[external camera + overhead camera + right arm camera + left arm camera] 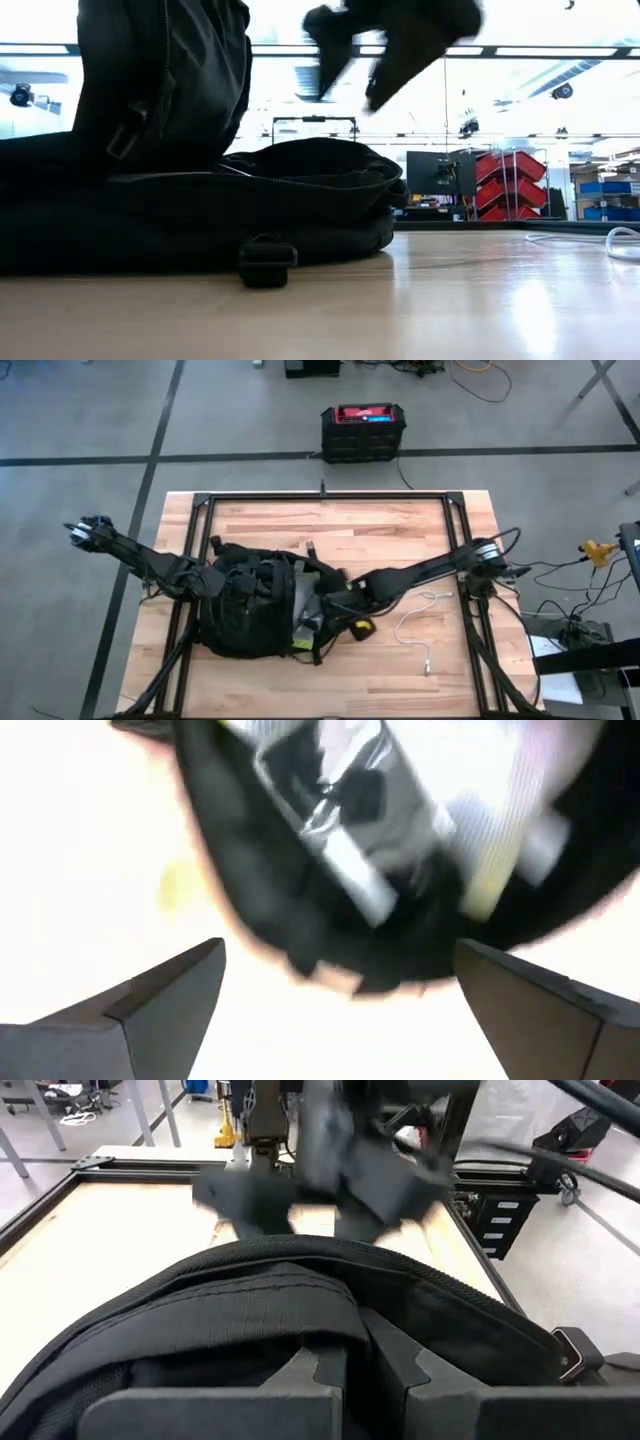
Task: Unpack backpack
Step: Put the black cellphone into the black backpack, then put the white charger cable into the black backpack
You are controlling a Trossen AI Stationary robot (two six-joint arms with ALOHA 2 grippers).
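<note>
High view: large soft black fabric backpack (245, 605) lies flat on the pale wooden counter (400, 530), left of centre. Left gripper (228, 582) sits on top of the backpack's left part, arm coming in from the counter's left edge. Right gripper (335, 595) hovers at the backpack's open right side, where pale and silvery contents show; arm reaches in from the right. A small yellow-and-black part of the right gripper shows just beside the opening. A thin white cable (415, 622) lies on the counter well right of the backpack.

Low view: backpack (200, 215) fills the left half, resting on the counter (450, 300). Blurred right gripper (345, 70) hangs above its right end.

Left wrist view: left jaws pressed nearly together, pinching a fold of backpack (250, 1310) fabric. Right gripper (310, 1210) blurred beyond the bag.

Right wrist view: right jaws spread wide, holding nothing, fingers (160, 1000) above the counter; backpack (330, 935) opening ahead shows a silvery wrapped packet (345, 810), blurred.
</note>
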